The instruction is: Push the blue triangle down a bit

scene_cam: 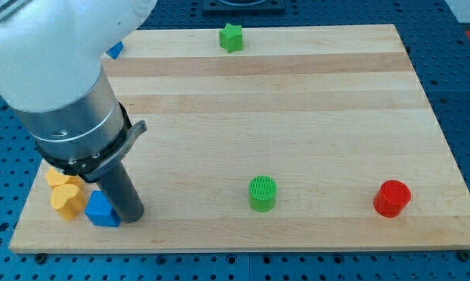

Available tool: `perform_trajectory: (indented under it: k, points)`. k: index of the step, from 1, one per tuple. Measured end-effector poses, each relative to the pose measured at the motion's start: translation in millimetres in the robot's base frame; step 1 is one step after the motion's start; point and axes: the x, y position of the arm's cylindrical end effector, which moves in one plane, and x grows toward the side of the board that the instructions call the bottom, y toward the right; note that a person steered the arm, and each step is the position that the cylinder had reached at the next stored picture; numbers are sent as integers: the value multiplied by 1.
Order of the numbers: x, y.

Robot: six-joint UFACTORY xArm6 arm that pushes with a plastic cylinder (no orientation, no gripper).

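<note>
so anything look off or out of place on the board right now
Nothing stands out. Every block sits flat on the wooden board; my tip rests just right of the blue triangle, beside the yellow blocks near the bottom-left corner.

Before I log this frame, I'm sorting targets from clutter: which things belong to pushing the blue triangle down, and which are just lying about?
In the job:
blue triangle
my tip, close against its right side in the view

Lying about:
yellow blocks
green star
green cylinder
red cylinder
blue block at the view's top, mostly hidden, shape unclear
</note>
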Motion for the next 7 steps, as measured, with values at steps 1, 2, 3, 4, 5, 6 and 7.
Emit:
perform_trajectory:
  k: [1, 2, 3, 4, 5, 6, 7]
  points:
    - [0, -14]
    - [0, -27]
    - [0, -29]
    - [-31, -3]
    - [-92, 22]
    - [-155, 23]
    - [-219, 23]
